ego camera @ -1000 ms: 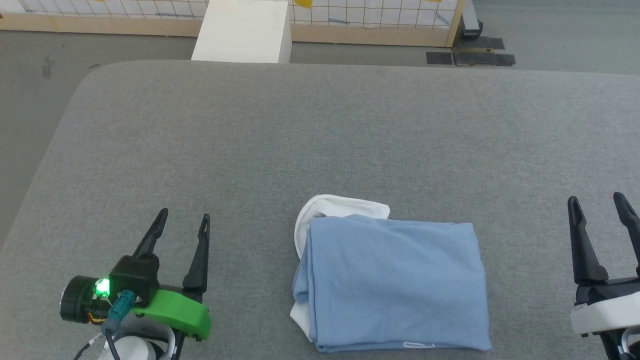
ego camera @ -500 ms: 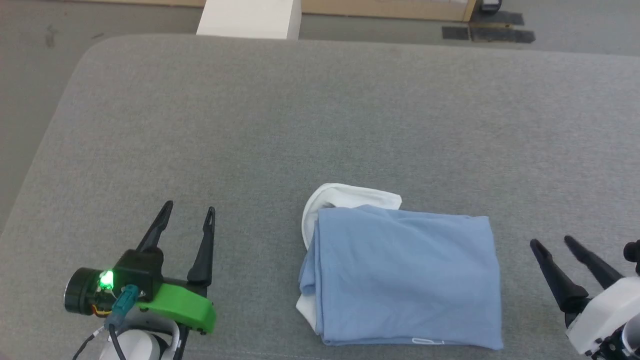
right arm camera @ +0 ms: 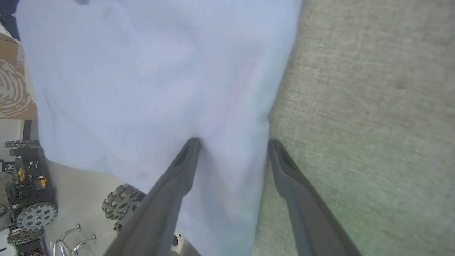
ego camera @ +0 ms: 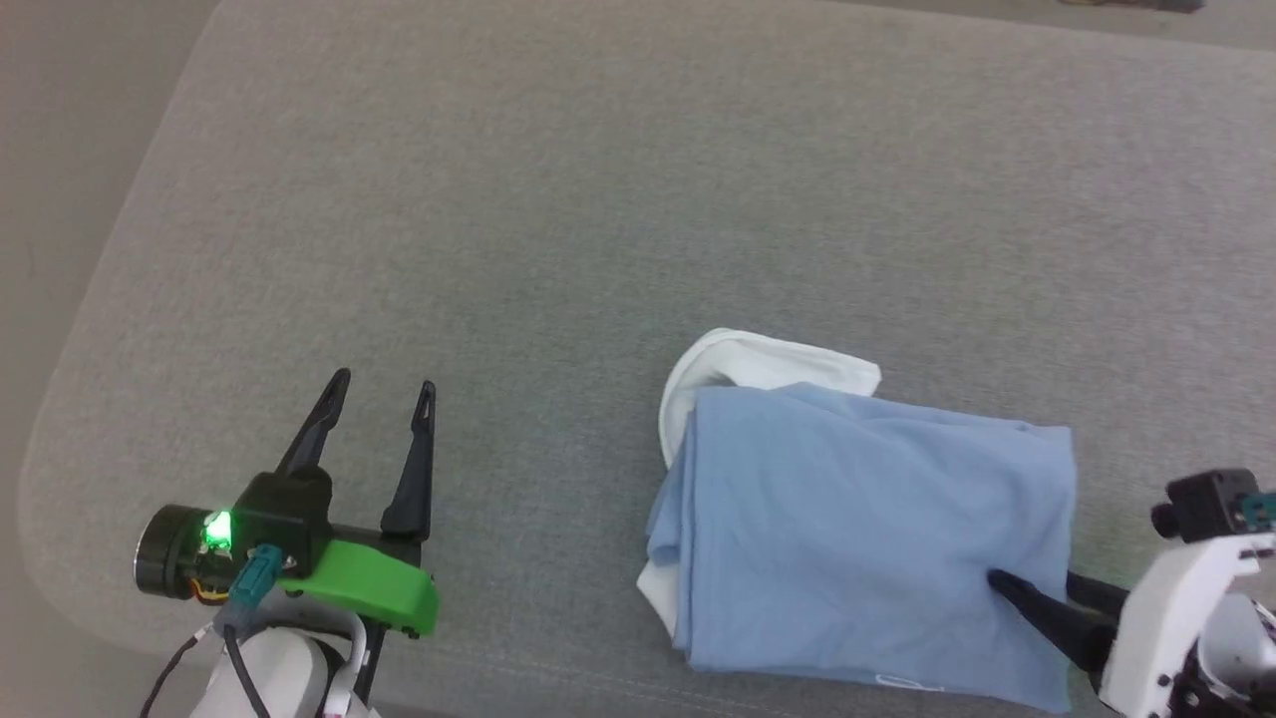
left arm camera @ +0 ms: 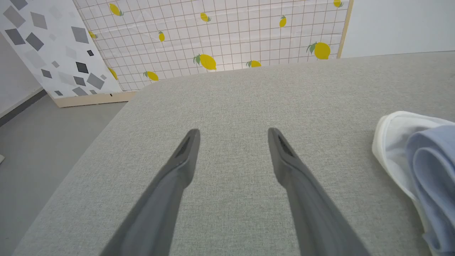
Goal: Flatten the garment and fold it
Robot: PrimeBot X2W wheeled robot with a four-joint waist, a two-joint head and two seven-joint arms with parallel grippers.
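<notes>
The garment [ego camera: 867, 519] lies folded into a light blue rectangle on the grey table [ego camera: 598, 199], with white fabric sticking out at its far left corner. My right gripper [ego camera: 1032, 578] is open and points left across the garment's near right corner. One finger lies over the blue cloth and the other sits at its right edge. In the right wrist view the right gripper [right arm camera: 233, 142] straddles that edge of the garment [right arm camera: 142, 71]. My left gripper [ego camera: 384, 381] is open over bare table, well left of the garment. The left wrist view shows the left gripper [left arm camera: 233, 131] holding nothing, with the garment [left arm camera: 426, 156] at the right.
The table's rounded left corner and near edge [ego camera: 60, 519] are close to my left arm. Lemon-print and grey-patterned panels [left arm camera: 213, 35] stand beyond the table's far end. Wheeled robot parts show below the table's edge. Bare grey table stretches beyond the garment.
The head camera has tilted down and shifted. My right gripper has swung from pointing up at the far right to pointing left onto the garment's near right corner. The left gripper has kept its place.
</notes>
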